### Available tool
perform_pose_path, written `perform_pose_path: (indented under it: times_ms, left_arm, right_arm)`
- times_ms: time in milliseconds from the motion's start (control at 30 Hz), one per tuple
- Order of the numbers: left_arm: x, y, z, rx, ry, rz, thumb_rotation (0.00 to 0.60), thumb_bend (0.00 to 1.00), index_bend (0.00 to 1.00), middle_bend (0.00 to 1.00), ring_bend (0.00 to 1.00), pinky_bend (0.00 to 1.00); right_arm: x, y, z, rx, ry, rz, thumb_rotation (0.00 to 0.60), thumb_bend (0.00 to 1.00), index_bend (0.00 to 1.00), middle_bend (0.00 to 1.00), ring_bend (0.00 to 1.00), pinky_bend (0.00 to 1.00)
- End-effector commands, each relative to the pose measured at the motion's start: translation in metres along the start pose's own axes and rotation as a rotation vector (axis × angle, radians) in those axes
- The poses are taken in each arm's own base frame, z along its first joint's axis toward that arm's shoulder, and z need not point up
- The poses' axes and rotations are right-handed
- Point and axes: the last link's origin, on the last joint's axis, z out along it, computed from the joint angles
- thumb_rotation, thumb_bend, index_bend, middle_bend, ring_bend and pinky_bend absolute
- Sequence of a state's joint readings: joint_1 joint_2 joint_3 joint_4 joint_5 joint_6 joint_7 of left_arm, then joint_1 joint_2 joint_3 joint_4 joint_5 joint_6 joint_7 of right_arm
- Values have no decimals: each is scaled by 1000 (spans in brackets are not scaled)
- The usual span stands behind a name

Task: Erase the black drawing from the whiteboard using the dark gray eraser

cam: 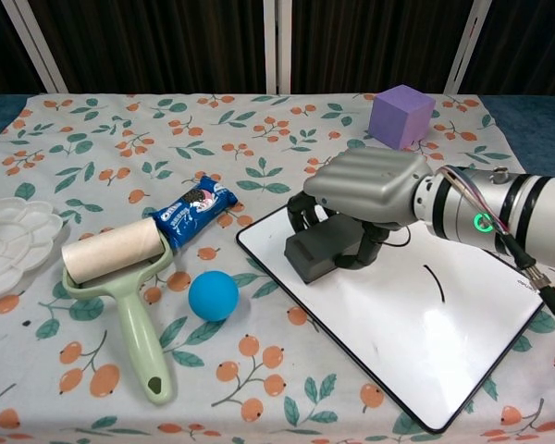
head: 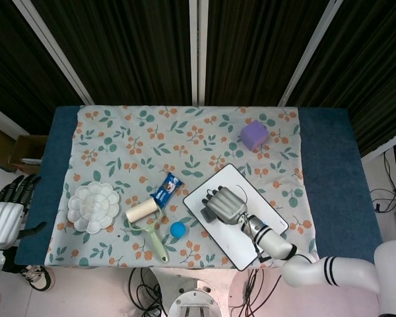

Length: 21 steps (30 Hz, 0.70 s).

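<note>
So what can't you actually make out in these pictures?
- Drawing under the right hand and eraser: both views, they cover that part of the whiteboard.
- Left hand: head view only, cut by the left edge.
- Snack packet lettering: head view, too small.

Counting across the surface (head: 330, 172) now: one whiteboard (cam: 462, 351), and on it one dark gray eraser (cam: 319, 252). One short black stroke (cam: 434, 282) shows on the board, with a thin bit of line just visible beside the eraser. One purple cube (cam: 401, 116) at the far side. One blue ball (cam: 213, 295). One lint roller (cam: 120, 277) with a pale green handle. One blue snack packet (cam: 192, 210). One white flower-shaped paint palette (head: 93, 207). One floral cloth (head: 145, 139) under it all. Two hands in view: the right hand (cam: 370, 188) and the left hand (head: 1, 222).
</note>
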<state>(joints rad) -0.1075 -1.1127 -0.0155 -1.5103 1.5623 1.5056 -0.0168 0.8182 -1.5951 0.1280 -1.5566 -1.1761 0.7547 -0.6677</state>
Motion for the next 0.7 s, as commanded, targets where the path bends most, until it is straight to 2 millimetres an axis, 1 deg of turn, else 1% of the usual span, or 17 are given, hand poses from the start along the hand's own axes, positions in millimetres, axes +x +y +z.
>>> perform_pose_path:
  times_ms: [33, 333, 533, 700]
  left_arm:
    - [1, 0, 0, 0, 1, 1, 600, 0, 75, 72, 36, 161]
    - [4, -3, -1, 10, 7, 5, 600, 0, 75, 73, 36, 161]
    - [4, -5, -3, 15, 7, 6, 600, 0, 75, 73, 36, 161]
    - [5, -6, -5, 19, 10, 10, 600, 0, 75, 73, 36, 161]
  right_arm:
    - [5, 4, 13, -29, 11, -9, 600, 300, 846, 753, 660, 777]
    - [10, 21, 35, -125, 22, 0, 600, 303, 846, 753, 660, 777]
    - [9, 34, 41, -189, 25, 10, 600, 303, 846, 753, 660, 777]
    - [8, 42, 41, -213, 28, 22, 600, 312, 846, 753, 660, 777]
